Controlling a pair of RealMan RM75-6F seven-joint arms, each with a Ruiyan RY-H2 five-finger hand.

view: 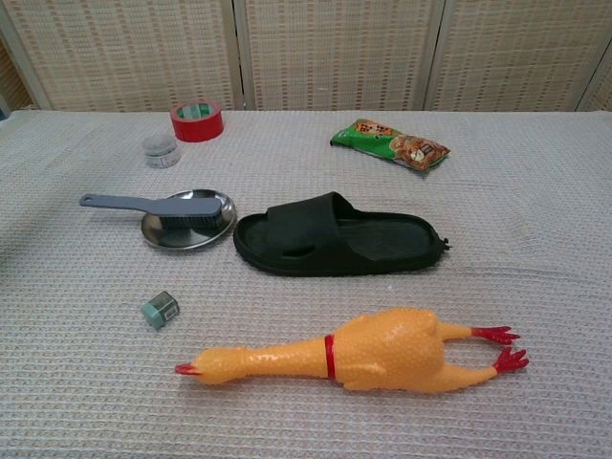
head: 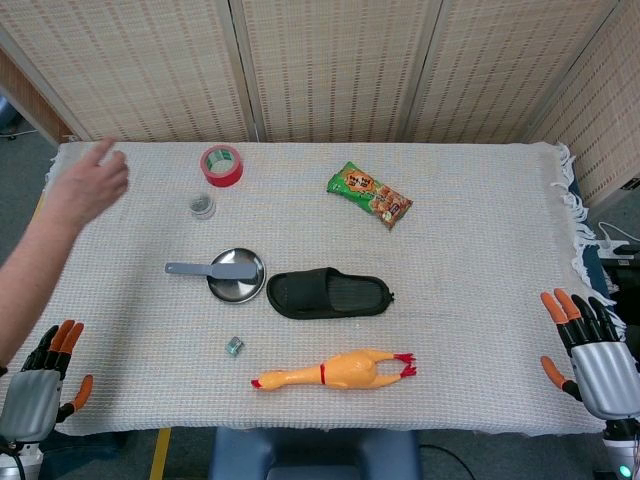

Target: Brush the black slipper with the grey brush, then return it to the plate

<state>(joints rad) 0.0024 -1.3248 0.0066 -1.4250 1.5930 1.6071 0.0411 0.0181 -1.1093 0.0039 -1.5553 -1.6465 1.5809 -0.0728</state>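
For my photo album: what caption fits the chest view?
Grey brush resting on a metal plate beside a black slipper, untouched.

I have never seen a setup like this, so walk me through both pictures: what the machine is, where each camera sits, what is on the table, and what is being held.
This is a two-armed robot at a table, steered remotely by a person. Each arm ends in a robot hand with orange fingertips. The head view looks down from above; it shows the left robot hand and the right robot hand at the near corners, both open and holding nothing. The chest view sits lower and closer, and shows neither hand.

On the cloth-covered table lie a black slipper, a metal plate with a grey brush resting on it, a rubber chicken, a red tape roll, a snack bag, a small jar and a tiny green object.

The bare arm at the left belongs to a person, not the robot.
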